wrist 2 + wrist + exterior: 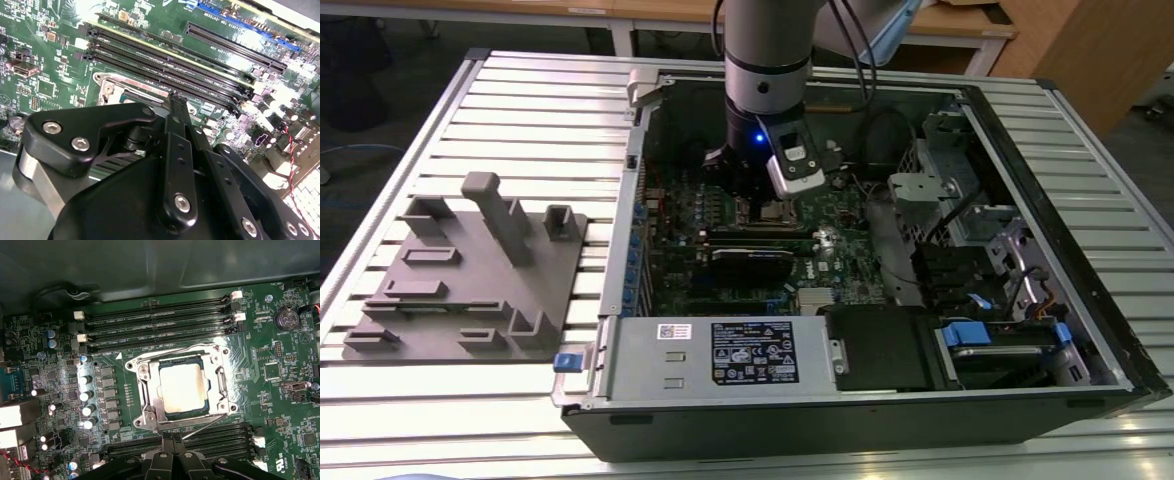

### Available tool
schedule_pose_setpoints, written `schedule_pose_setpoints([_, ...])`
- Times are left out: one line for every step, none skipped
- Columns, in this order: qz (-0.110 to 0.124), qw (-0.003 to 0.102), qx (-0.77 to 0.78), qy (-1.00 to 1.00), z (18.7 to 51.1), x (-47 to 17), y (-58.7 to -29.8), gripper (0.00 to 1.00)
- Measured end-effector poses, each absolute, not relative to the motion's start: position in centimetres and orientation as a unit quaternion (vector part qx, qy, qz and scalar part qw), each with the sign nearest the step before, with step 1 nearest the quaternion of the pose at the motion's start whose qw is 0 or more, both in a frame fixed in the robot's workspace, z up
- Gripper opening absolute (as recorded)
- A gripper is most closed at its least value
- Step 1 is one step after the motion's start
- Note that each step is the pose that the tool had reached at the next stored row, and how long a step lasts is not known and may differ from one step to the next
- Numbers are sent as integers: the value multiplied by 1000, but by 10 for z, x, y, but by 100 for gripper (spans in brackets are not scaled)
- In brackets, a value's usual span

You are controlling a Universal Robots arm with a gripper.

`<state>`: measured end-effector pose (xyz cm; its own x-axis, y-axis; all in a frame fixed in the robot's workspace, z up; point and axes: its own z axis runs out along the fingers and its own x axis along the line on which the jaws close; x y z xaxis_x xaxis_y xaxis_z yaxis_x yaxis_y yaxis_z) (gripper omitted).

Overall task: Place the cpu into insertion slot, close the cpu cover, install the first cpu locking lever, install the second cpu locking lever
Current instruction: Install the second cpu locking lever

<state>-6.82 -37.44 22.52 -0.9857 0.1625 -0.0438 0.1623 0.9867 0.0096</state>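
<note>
The cpu [183, 388] sits in the insertion slot [142, 390] under the closed cpu cover [218, 385]; the claw [172, 440] hovers beside it — fingers together, gripping nothing.

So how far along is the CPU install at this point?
The cpu sits in the insertion slot, and the cpu cover lies flat around it. The gripper sits low at the socket's edge by a thin lever rod angled away from the frame; whether either lever is latched can't be told.
</note>
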Motion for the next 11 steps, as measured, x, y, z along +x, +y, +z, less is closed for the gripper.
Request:
schedule_pose_setpoints([3, 22, 81, 996, 225, -68, -374, 10])
schedule_pose_setpoints([3, 22, 81, 996, 225, -68, -374, 10])
schedule_pose_setpoints([3, 21, 81, 996, 225, -68, -374, 10])
schedule_pose_setpoints([3, 21, 82, 996, 225, -68, -374, 10])
schedule_pose_setpoints([3, 21, 82, 996, 225, -68, -374, 10])
schedule_pose_setpoints([3, 20, 82, 996, 225, -68, -374, 10])
schedule_pose_setpoints([3, 20, 82, 996, 225, -68, -374, 10])
schedule_pose_setpoints([3, 20, 82, 996, 225, -68, -374, 10])
schedule_pose_setpoints([3, 20, 82, 996, 225, -68, -374, 10])
schedule_pose_setpoints([3, 20, 82, 996, 224, -69, -374, 10])
schedule_pose_setpoints([3, 20, 81, 996, 223, -70, -374, 10])
